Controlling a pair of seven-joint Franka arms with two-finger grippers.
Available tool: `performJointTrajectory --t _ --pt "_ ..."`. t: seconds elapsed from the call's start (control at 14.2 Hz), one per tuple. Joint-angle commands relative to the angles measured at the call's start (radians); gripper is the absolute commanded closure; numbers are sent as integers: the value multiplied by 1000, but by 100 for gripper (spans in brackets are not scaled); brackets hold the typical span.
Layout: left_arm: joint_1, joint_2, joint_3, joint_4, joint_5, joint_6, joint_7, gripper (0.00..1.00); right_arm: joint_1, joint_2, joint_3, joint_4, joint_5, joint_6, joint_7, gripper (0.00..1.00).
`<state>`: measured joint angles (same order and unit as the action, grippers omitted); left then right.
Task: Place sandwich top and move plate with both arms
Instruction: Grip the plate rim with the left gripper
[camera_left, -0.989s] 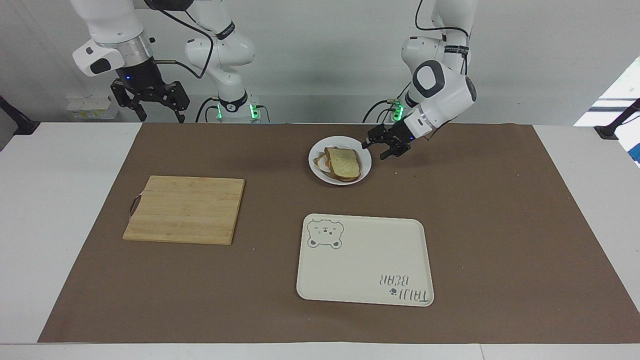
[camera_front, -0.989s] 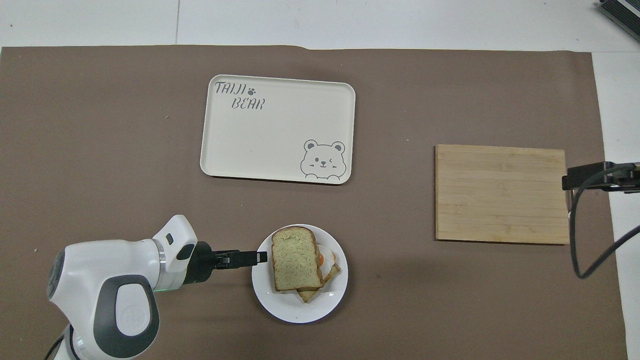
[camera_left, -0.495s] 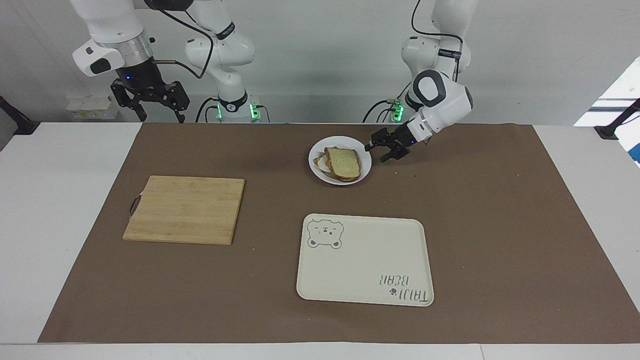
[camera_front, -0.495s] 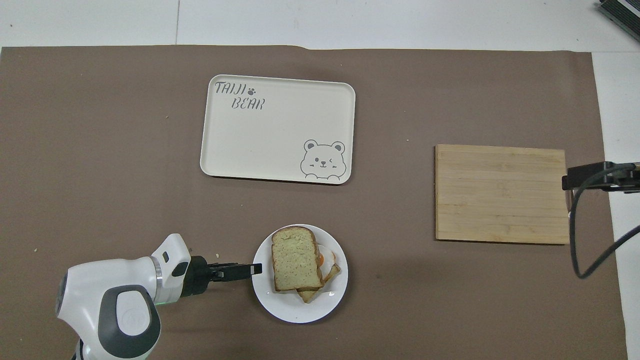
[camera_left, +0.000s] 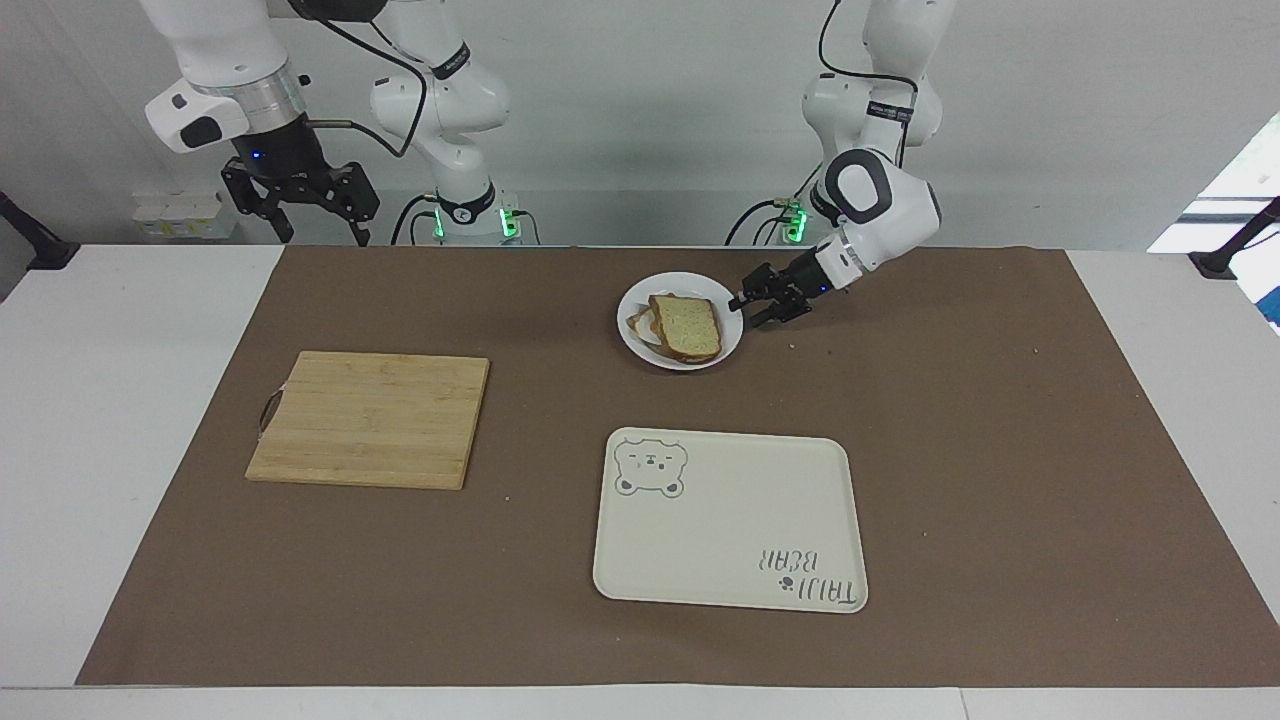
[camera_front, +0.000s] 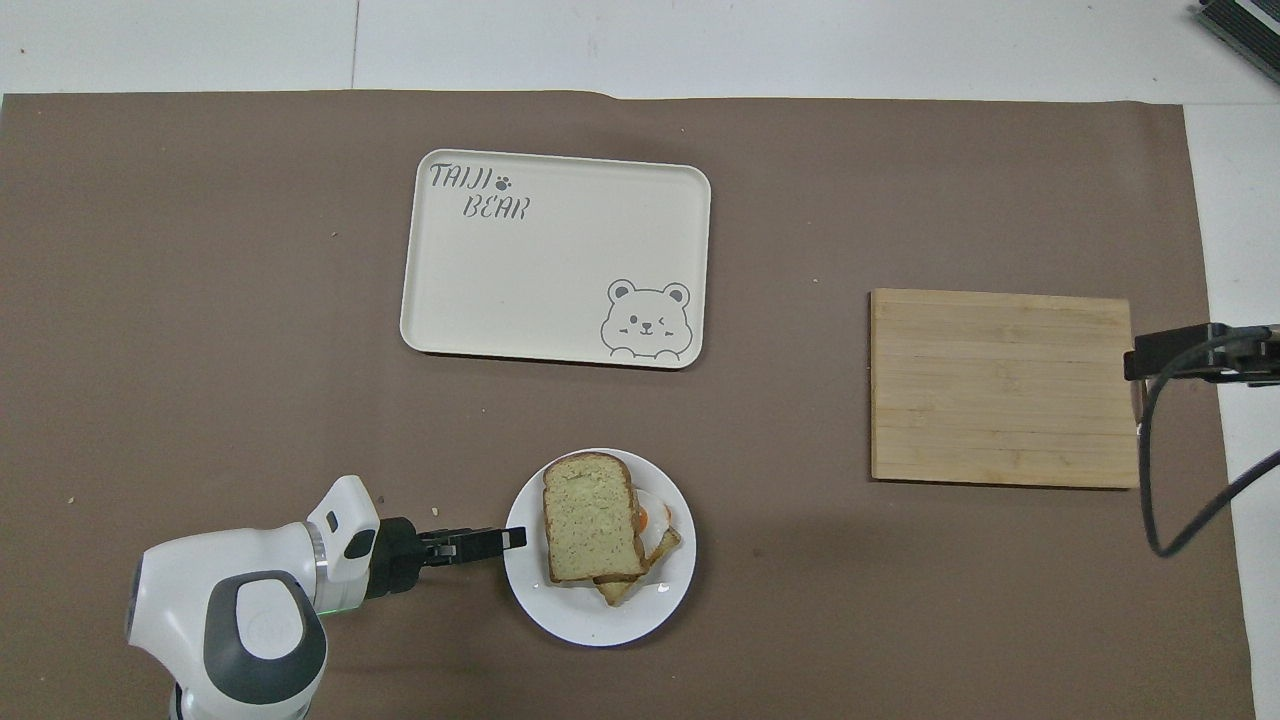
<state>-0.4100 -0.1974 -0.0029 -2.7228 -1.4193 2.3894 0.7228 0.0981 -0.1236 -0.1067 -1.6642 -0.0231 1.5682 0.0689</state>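
Note:
The sandwich top (camera_left: 686, 326) lies on an egg-topped bread slice on the small white plate (camera_left: 640, 352), on the part of the mat nearest the robots. In the overhead view the sandwich top (camera_front: 590, 520) covers most of the egg, which peeks out beside it, and the plate's rim (camera_front: 560, 620) shows all round. My left gripper (camera_left: 746, 308) is low at the plate's edge toward the left arm's end, open, with its tips at the rim (camera_front: 512, 539). My right gripper (camera_left: 300, 210) waits open and empty, high over the table's edge at the right arm's end.
A cream tray with a bear drawing (camera_left: 730, 520) lies farther from the robots than the plate. A wooden cutting board (camera_left: 370, 418) lies toward the right arm's end. A brown mat (camera_left: 1000, 450) covers the table. Only a tip of the right gripper (camera_front: 1150, 360) shows in the overhead view.
My left gripper has dropped lower and slid a little along the plate's rim toward the robots, the arm folding back. The sandwich, the plate and the right arm have not moved.

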Motion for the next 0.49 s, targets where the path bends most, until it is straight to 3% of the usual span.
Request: performJointTrajectory --t 0.0,0.42 --pt "-9 62 4 -14 -122 20 139 33 -8 2 1 12 5 -14 -24 0" --pt "-18 56 4 -23 -204 8 182 42 -8 2 1 12 5 -13 -24 0"
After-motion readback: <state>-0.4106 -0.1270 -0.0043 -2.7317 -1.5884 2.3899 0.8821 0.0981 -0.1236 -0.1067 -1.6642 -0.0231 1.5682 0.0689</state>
